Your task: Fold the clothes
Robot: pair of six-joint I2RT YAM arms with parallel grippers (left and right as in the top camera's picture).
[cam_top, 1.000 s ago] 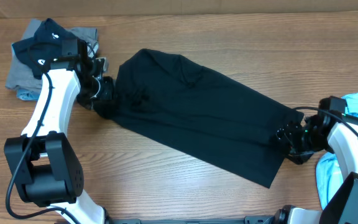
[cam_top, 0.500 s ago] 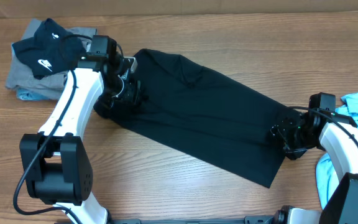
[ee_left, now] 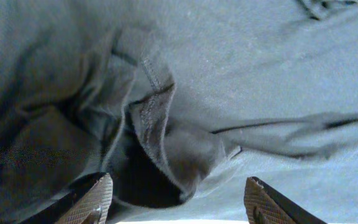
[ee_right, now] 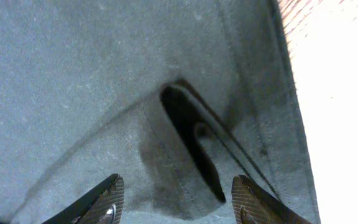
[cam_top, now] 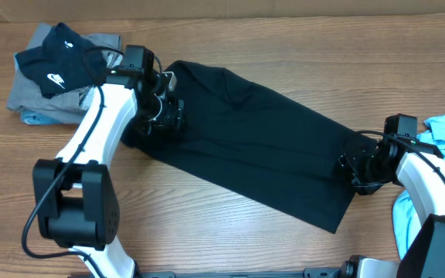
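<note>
The clothes (cam_top: 246, 139), a plain black T-shirt, lie in a long band running from the upper left to the lower right of the table. My left gripper (cam_top: 164, 112) hovers over the shirt's bunched left end. In the left wrist view it (ee_left: 179, 202) is open, with a rumpled hem fold (ee_left: 154, 124) just ahead of its fingertips. My right gripper (cam_top: 358, 166) sits at the shirt's right end. It (ee_right: 182, 199) is open over a small fold (ee_right: 191, 143) near the stitched hem, gripping nothing.
A pile at the back left holds a black garment with a white swoosh (cam_top: 52, 58) on grey cloth (cam_top: 25, 96). A light blue cloth (cam_top: 443, 131) lies at the right edge. Bare wooden table (cam_top: 207, 224) surrounds the shirt.
My left gripper has moved right from the shirt's left tip onto the shirt, and its jaws have widened. The right gripper has edged slightly along the shirt's right end.
</note>
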